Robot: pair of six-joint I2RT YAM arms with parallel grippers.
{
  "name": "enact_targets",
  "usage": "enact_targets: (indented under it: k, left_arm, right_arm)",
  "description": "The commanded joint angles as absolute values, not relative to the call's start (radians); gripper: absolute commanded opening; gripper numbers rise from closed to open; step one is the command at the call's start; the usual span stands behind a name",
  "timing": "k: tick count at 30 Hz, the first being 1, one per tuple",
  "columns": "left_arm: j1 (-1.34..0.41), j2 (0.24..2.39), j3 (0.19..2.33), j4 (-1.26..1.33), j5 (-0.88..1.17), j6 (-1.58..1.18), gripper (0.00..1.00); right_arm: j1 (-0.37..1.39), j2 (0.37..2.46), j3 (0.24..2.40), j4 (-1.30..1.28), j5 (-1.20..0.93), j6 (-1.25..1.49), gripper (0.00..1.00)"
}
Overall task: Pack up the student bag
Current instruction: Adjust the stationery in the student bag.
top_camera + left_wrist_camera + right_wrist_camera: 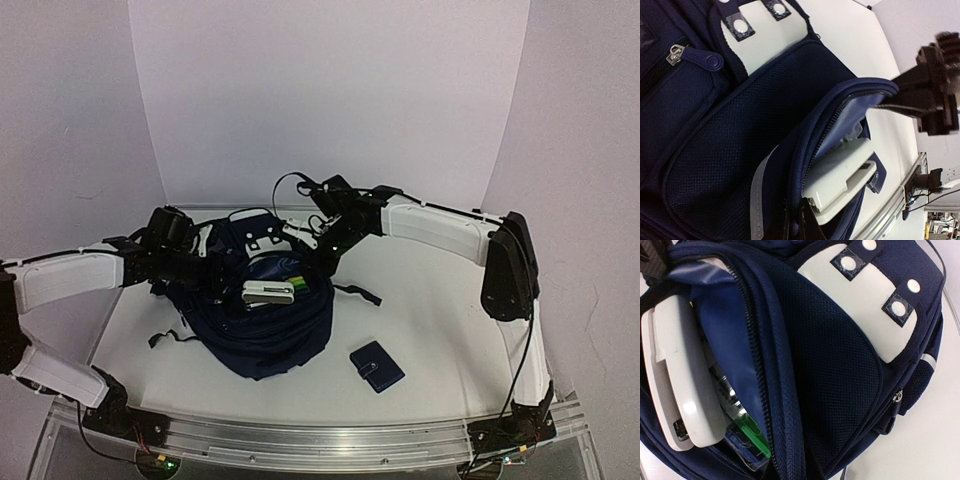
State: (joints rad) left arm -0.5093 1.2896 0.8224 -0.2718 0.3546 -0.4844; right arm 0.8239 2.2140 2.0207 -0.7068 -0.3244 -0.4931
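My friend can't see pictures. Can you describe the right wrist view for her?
A navy backpack lies open, a white stapler and something green tucked inside its unzipped pocket. A white patch with dotted tabs marks its front.

We are seeing the left arm point(70, 278) and right arm point(432, 225) wearing white shells between black joints. A thin black cable point(280, 180) is looping at twelve o'clock.

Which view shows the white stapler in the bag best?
Right wrist: the white stapler lies large along its length in the open pocket of the student bag. Left wrist shows only one end sticking out; top external shows it small, from above.
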Motion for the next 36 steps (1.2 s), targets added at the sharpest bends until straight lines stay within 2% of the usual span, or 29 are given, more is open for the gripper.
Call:
enact_targets:
  k: [1, 8, 17, 19, 21, 25, 26, 30, 33, 36]
  left_arm:
    - [-0.476, 1.475, 0.91, -0.24, 0.26, -0.446, 0.0]
    - [-0.441, 1.624, 1.081, -0.234, 0.291, -0.402, 0.0]
    - [-0.411, 1.552, 1.182, -0.302, 0.246, -0.329, 0.02]
    - [-0.411, 1.496, 1.143, -0.291, 0.276, -0.34, 0.15]
    - [-0.411, 1.433, 1.097, -0.278, 0.3, -0.363, 0.34]
    - [-0.413, 1.228, 0.963, -0.254, 0.295, -0.412, 0.65]
    - [-0.413, 1.164, 0.931, -0.263, 0.293, -0.422, 0.68]
    - [-0.418, 0.986, 0.816, -0.286, 0.353, -0.478, 0.63]
    - [-0.449, 0.929, 0.731, -0.294, 0.399, -0.52, 0.5]
    - [-0.527, 0.912, 0.669, -0.315, 0.339, -0.528, 0.4]
  right_arm:
    - [0.83, 2.044, 1.938, -0.718, -0.296, -0.382, 0.0]
    - [0.834, 1.973, 1.831, -0.689, -0.328, -0.311, 0.0]
    - [0.865, 2.019, 1.904, -0.685, -0.373, -0.257, 0.0]
    - [0.868, 2.03, 1.931, -0.685, -0.375, -0.239, 0.0]
    - [0.873, 2.041, 1.955, -0.685, -0.369, -0.22, 0.0]
    - [0.876, 2.065, 1.995, -0.684, -0.35, -0.186, 0.0]
    - [0.877, 2.072, 2.002, -0.684, -0.345, -0.179, 0.0]
    - [0.88, 2.089, 2.024, -0.684, -0.325, -0.163, 0.0]
    - [0.882, 2.097, 2.034, -0.684, -0.334, -0.152, 0.0]
    - [0.887, 2.1, 2.04, -0.684, -0.335, -0.146, 0.0]
